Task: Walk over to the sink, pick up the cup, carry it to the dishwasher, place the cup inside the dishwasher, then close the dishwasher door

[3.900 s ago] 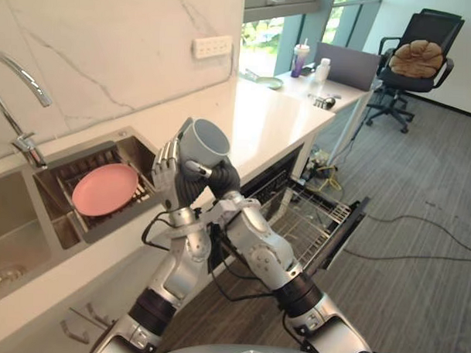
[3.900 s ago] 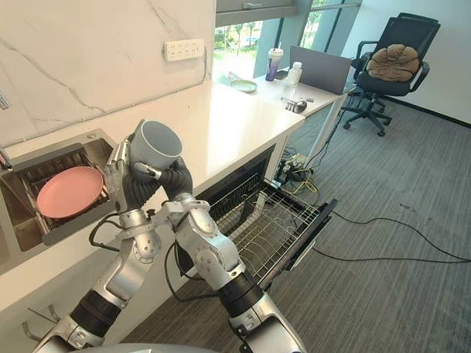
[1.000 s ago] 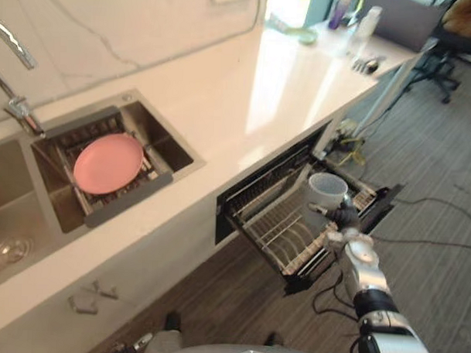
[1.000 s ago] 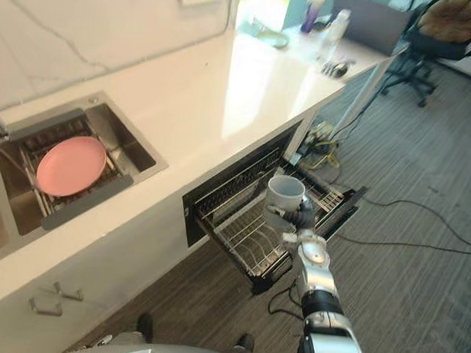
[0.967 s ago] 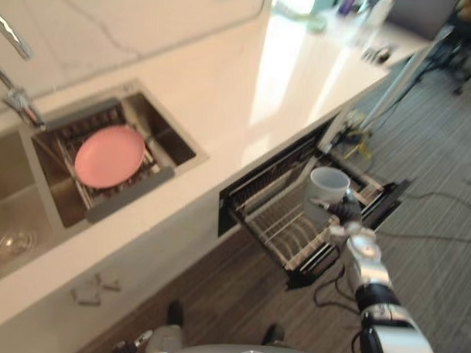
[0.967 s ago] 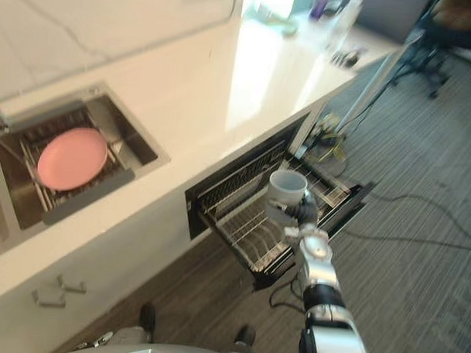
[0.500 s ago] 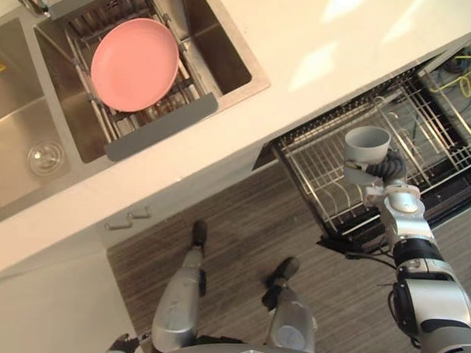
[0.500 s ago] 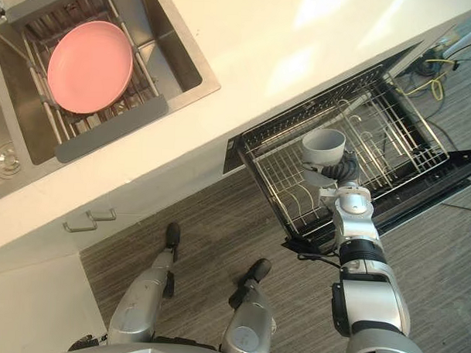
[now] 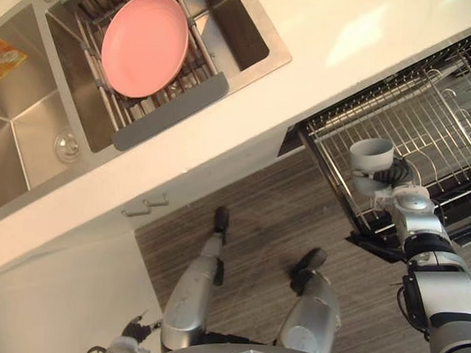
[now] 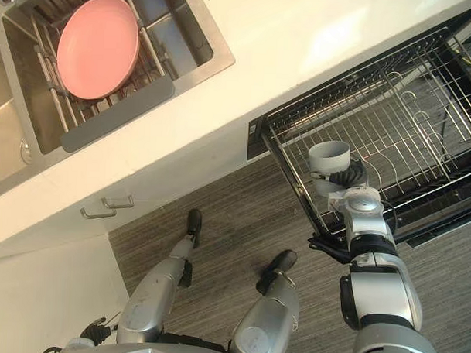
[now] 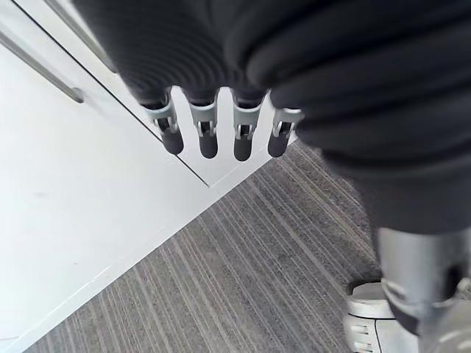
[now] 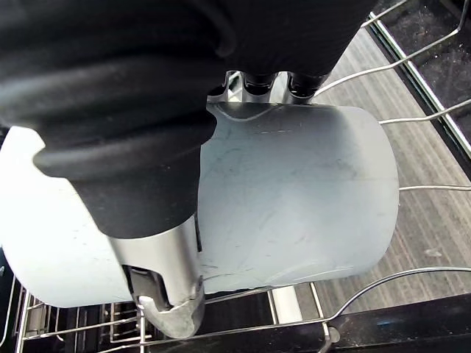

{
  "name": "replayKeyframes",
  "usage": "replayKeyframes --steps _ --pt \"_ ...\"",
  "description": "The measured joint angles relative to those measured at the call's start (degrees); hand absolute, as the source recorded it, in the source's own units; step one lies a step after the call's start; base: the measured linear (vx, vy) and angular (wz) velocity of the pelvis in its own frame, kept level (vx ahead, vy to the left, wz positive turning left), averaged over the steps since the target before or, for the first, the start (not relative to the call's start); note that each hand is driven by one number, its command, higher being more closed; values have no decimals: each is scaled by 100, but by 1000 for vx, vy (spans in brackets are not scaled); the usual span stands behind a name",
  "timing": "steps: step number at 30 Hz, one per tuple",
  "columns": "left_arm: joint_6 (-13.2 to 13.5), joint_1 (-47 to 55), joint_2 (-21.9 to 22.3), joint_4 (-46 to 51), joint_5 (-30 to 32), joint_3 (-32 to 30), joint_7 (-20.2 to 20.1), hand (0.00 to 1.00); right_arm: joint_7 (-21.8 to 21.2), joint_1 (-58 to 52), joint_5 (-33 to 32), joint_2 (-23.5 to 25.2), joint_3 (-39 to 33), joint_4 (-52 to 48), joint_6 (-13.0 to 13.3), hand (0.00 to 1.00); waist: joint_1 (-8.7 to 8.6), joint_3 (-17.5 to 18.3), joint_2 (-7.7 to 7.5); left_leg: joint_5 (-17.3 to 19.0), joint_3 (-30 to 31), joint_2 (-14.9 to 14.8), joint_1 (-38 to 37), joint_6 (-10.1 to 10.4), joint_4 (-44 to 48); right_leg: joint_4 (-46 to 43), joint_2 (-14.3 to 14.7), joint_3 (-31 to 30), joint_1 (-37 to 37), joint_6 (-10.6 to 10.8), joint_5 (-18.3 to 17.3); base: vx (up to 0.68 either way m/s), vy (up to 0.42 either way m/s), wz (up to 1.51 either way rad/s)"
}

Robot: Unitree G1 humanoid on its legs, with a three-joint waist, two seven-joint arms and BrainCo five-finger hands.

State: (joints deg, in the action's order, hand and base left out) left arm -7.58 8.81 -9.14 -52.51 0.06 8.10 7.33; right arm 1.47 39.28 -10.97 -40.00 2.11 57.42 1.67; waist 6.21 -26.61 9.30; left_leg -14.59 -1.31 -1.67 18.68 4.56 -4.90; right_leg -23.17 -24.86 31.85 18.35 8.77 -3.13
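Over the front edge of the pulled-out dishwasher rack point(image 10: 393, 104), right hand point(image 10: 345, 179) is curled round the grey cup point(image 10: 329, 158), mouth up, not yet set down. Left hand point(image 11: 221, 136) idle, fingers loose and straight. Risk: release this close to the front rail and the cup could tip out onto the floor point(image 10: 241, 223).

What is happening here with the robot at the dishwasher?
The robot's right hand grips a grey cup, mouth up, over the front corner of the pulled-out dishwasher rack. The cup is not yet released, and the dishwasher stands open. The left hand hangs idle beside the white cabinet with straight fingers. A pink plate lies on a drainer in the sink.
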Motion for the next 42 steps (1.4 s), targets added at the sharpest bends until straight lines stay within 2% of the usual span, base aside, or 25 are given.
replayKeyframes --steps 2,6,12,13,19,24,29,32,36,42 --pt "22 1 -9 -4 2 107 -4 0 4 80 -3 0 14 11 -165 100 13 -3 12 -11 71 2 -1 24 0 -113 -14 -8 0 -22 -96 -45 -37 14" --pt "86 5 -9 -44 14 110 -26 0 1 302 -14 0 220 206 -215 100 37 -3 34 -23 148 9 9 60 -1 -321 -74 -13 45 -33 -250 -70 -48 10" --pt "115 5 -8 -48 17 107 -28 0 -5 378 -55 -3 219 204 -325 100 67 -8 61 -50 176 12 23 70 -1 -392 -86 -1 61 -51 -295 -40 -29 2" --pt "126 4 -8 -48 13 104 -22 0 -7 378 -75 -3 218 204 -330 0 67 -8 61 -65 184 13 21 58 -1 -404 -89 3 57 -44 -294 -27 -36 7" --pt "256 -161 -8 -35 -281 86 124 0 -241 400 -478 190 223 199 -400 0 80 -8 61 -49 289 13 -82 75 -2 -544 -120 28 -78 -16 -383 -49 -45 9" --pt "61 -186 15 -49 -333 -142 -9 0 -302 452 -555 359 221 180 -479 0 78 -7 60 -8 199 1 -319 19 -2 -503 -126 75 -368 13 -405 -49 -43 1" --pt "39 -139 26 -58 -329 -304 -33 0 -366 320 -565 526 223 -214 -464 0 27 30 22 45 -48 -41 -582 9 1 -277 -87 97 -708 28 -400 -14 -33 -4" --pt "36 -124 27 -189 -329 -353 -28 0 -313 25 -715 681 209 -332 -349 0 10 197 -48 63 -221 -92 -719 34 15 -79 -14 175 -964 116 -318 39 -56 0" --pt "-36 19 23 -262 -330 -370 -21 0 -111 -658 -659 1198 135 -969 -172 0 16 672 -307 167 -592 -162 -1117 -19 37 535 211 169 -1538 208 -117 76 -63 -15" --pt "-284 278 39 -263 -336 -603 -27 0 120 -1285 -670 1718 -71 -1407 -144 0 34 1183 -518 392 -962 -337 -1652 -1 33 1435 635 -71 -2137 160 191 24 -67 -39"
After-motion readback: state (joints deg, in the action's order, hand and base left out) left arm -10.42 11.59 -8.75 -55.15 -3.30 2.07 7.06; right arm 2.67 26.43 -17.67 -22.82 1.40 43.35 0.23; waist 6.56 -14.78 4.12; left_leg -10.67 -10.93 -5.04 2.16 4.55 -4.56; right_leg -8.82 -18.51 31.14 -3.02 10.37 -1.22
